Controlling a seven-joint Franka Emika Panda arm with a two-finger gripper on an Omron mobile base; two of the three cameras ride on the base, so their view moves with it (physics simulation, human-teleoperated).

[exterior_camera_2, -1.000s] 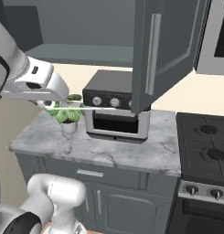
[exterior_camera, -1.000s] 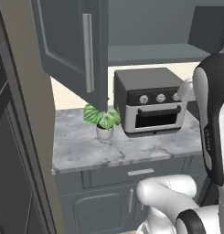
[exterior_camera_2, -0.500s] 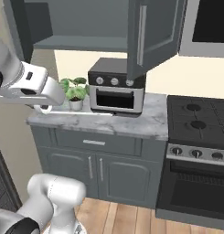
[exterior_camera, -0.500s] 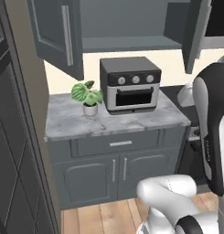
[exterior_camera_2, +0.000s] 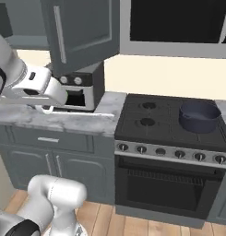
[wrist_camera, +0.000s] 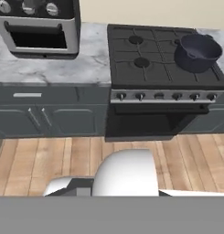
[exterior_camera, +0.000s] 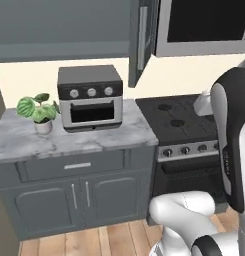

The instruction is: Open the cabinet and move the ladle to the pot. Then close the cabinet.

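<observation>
The robot's step in hand is judged to be carrying the ladle across to the pot [exterior_camera_2: 199,116], which sits on the front right burner of the stove [exterior_camera_2: 151,131], near its right edge. The gripper [exterior_camera_2: 46,105] hangs over the front edge of the worktop [exterior_camera_2: 22,115], in front of the toaster oven [exterior_camera: 90,97], with its jaws closed. A small pale piece just under it is probably the ladle [exterior_camera_2: 48,110] (too small to be sure that it is gripped). The cabinet [exterior_camera_2: 82,32] has its right door swung open, jutting out above the worktop's right end.

To do this well, the robot should keep the grip firm and the hand level, and travel rightward below the open door's lower edge rather than through it. It should release only once the bowl is over the pot's rim. The door could catch the arm, so a low, wide path is safer.
</observation>
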